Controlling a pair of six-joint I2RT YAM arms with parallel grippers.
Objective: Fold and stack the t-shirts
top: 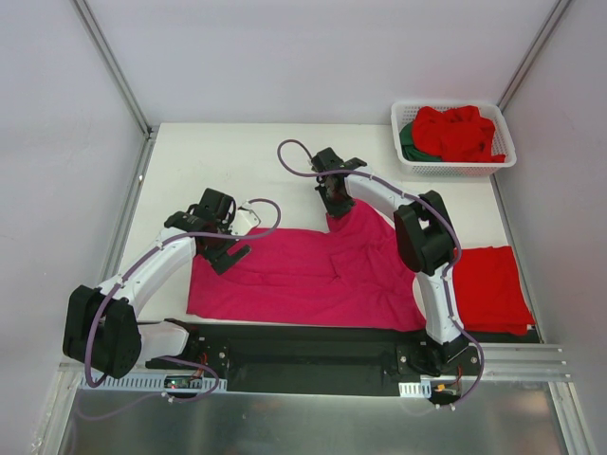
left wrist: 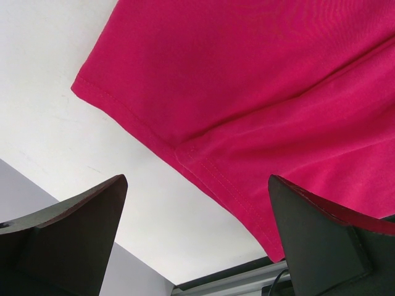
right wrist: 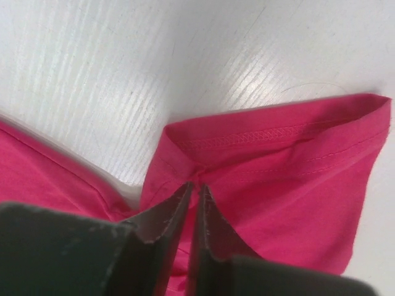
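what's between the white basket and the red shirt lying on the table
Nothing but bare table between the basket and the red shirt; the top view shows that stretch.

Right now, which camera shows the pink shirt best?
The top camera: almost all the pink shirt shows, spread out. The left wrist camera shows only a hemmed corner; the right wrist one, just a sleeve edge pinched by the right hand.
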